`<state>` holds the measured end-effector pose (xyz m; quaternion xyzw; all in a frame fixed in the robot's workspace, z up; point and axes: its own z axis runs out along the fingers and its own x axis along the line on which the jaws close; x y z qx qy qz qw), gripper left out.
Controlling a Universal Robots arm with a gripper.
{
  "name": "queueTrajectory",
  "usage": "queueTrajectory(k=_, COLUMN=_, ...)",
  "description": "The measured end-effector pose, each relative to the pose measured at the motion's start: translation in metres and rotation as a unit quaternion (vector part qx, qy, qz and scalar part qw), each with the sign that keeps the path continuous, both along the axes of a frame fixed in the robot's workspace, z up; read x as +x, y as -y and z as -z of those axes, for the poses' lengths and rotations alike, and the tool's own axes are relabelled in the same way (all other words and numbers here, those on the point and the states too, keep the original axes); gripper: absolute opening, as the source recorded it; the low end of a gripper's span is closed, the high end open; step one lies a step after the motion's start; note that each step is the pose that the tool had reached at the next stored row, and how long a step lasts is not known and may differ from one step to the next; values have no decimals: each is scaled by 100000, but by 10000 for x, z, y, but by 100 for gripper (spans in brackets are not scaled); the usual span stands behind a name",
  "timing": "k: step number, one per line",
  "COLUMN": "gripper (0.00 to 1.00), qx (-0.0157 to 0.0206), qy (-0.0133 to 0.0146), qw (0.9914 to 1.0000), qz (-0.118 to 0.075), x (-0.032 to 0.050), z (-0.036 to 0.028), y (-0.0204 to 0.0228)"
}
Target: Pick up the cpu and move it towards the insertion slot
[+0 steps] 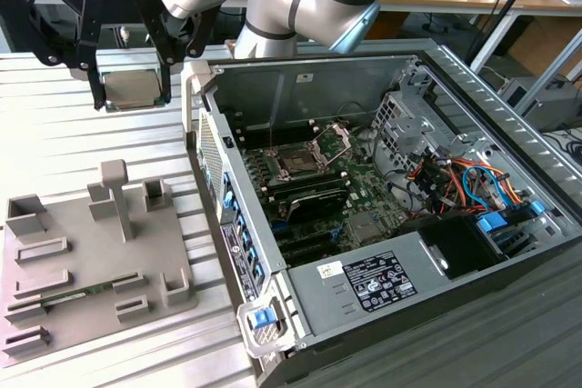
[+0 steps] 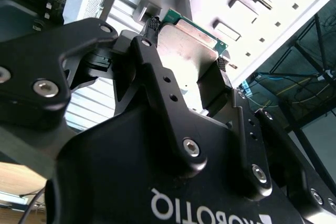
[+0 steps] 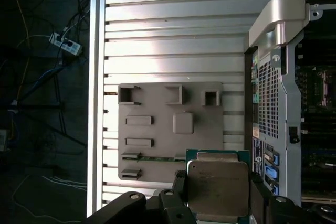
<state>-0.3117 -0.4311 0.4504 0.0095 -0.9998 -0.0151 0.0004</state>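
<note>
Hovering outside the computer case (image 1: 364,74), the cpu (image 3: 218,184) is clamped by the gripper (image 1: 131,88), well apart from the insertion slot (image 1: 300,161) inside.

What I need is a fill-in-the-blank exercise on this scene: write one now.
1. The hand is shut on the ____.
2. The insertion slot lies inside the computer case, its hinged bracket swung ____.
3. In the exterior view, the grey tray lies to the ____ of the case.
Missing words: cpu; open; left.
</note>
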Motion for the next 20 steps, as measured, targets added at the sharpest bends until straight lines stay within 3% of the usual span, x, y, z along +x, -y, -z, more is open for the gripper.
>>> queueTrajectory(k=20, gripper=55, qx=0, qy=-1, qw=100000, qz=0, x=107, z=4, y=0)
